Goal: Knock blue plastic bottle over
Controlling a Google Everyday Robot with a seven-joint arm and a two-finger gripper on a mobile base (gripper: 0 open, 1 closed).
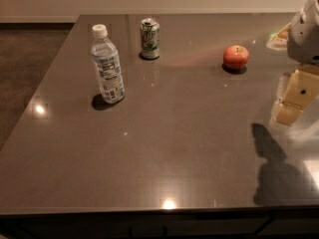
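Observation:
The blue plastic bottle (107, 64) stands upright on the dark table (164, 148) at the left. It is clear with a white cap and a blue-and-white checkered label. My gripper (294, 101) hangs at the right edge of the view, above the table's right side, far from the bottle. Its beige fingers point down and its shadow falls on the table below.
A green-and-white soda can (149, 39) stands upright behind and to the right of the bottle. A red apple (236, 58) sits at the back right. The floor drops off left of the table.

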